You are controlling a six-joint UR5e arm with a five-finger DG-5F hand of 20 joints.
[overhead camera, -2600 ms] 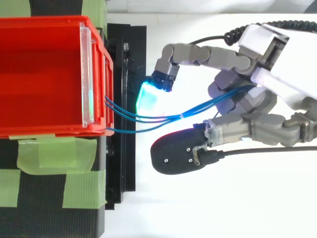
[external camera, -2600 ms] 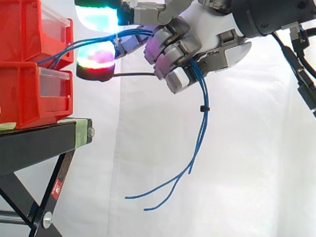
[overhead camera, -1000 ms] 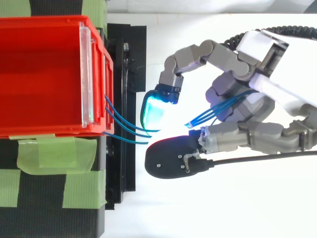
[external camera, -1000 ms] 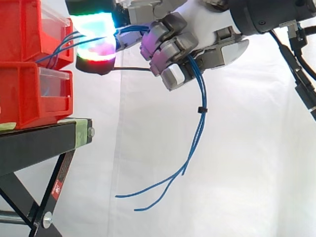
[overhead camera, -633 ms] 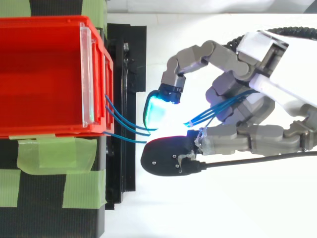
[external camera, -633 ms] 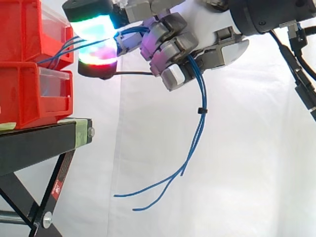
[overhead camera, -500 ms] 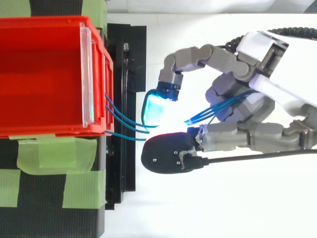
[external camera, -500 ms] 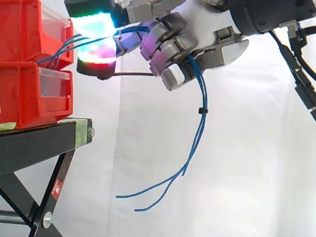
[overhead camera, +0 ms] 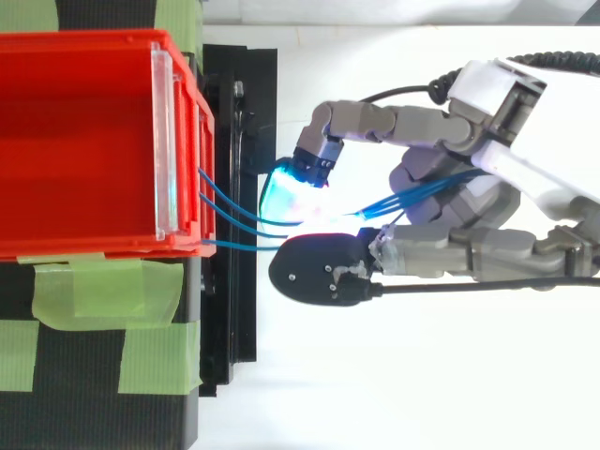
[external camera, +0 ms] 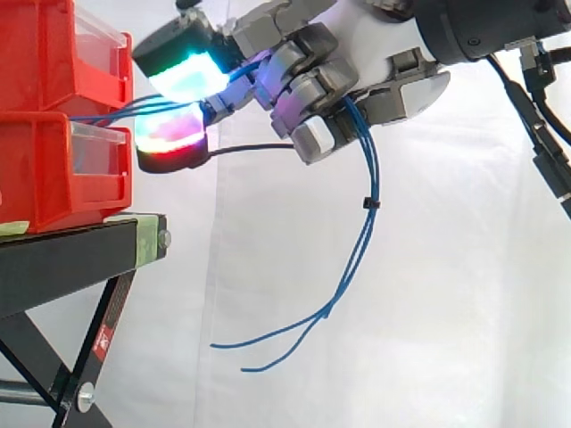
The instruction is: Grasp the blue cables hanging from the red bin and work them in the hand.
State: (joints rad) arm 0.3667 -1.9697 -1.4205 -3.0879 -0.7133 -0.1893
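Gripping blue cables (external camera: 361,234) in curled fingers, hand (external camera: 370,40) sits near upper red bin (external camera: 45,53). Cable stretch between glowing pads (external camera: 183,71) lost in glare; strand origin under bin lip hidden. Lower red bin (external camera: 53,169) and black stand (external camera: 71,259) beneath; green tape (overhead camera: 84,295) alongside. Cables run level from bin to hand, then droop, free ends pointing left before white curtain (external camera: 455,285).

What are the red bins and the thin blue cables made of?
The red bins look like smooth, slightly glossy moulded plastic with clear front panels. The thin blue cables look like wire in a plastic coating: they droop in soft curves below the hand; their inside is hidden.
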